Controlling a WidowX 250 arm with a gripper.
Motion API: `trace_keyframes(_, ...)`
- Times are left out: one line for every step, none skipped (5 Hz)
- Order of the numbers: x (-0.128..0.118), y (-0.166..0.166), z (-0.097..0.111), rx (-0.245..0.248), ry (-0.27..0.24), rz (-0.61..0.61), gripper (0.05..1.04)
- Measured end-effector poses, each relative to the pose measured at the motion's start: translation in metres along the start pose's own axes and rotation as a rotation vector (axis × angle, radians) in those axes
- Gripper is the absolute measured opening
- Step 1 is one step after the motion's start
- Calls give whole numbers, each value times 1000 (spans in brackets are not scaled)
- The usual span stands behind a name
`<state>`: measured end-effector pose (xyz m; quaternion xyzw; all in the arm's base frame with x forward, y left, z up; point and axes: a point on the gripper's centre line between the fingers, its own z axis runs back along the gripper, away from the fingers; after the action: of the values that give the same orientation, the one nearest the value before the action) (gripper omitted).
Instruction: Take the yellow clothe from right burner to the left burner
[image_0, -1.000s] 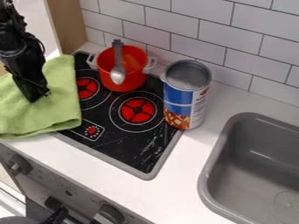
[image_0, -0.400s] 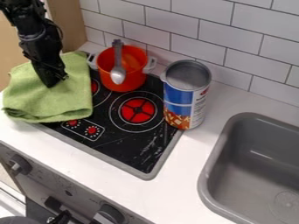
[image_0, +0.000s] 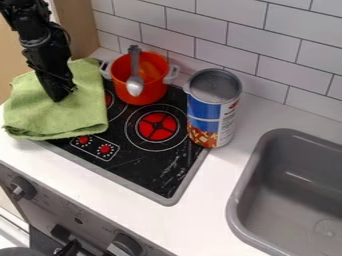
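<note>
Green, soft-looking cloth (image_0: 77, 117) is lying in loose folds at the left of the black stove top (image_0: 143, 172), spreading past its edge onto the white counter (image_0: 230, 200). Its right side is covering part of the left burner (image_0: 109, 99) — only a sliver of red is peeking out beside it — and its lower hem is ending just above two small red dials printed on the stove top. The black gripper (image_0: 60, 96) is hanging down from the upper left, its tip meeting the middle of the cloth. Whether its fingers are standing apart or clamping the fabric, the view is leaving impossible to tell.

Just right of the cloth, an orange-red pot (image_0: 150, 92) with grey handles is standing toward the back, and a spoon (image_0: 135, 85) is leaning upright against it, bowl downward. In front of the pot, the middle burner (image_0: 157, 126) is showing its red disc within white rings. A tall blue-and-white can (image_0: 212, 112) is standing upright at the stove top's right side — near the pot but apart from it. Farther right, a grey sink (image_0: 267, 195) is sitting in the counter, while white tiles (image_0: 227, 30) are lining the wall behind.
</note>
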<state>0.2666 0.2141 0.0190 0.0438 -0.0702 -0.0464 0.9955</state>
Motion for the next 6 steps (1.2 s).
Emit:
trace_keyframes(3, 2, 10, -17, 5, 75, 202)
trace_keyframes(13, 6, 25, -11, -37, 152, 430)
trace_keyframes(12, 6, 38, -14, -33, 200, 722)
trace_keyframes(8, 10, 58, -44, -24, 221, 969)
trace_keyframes(2, 14, 65, -69, -11, 263, 997)
trace_keyframes(-1, 14, 68, -71, -6, 345, 997)
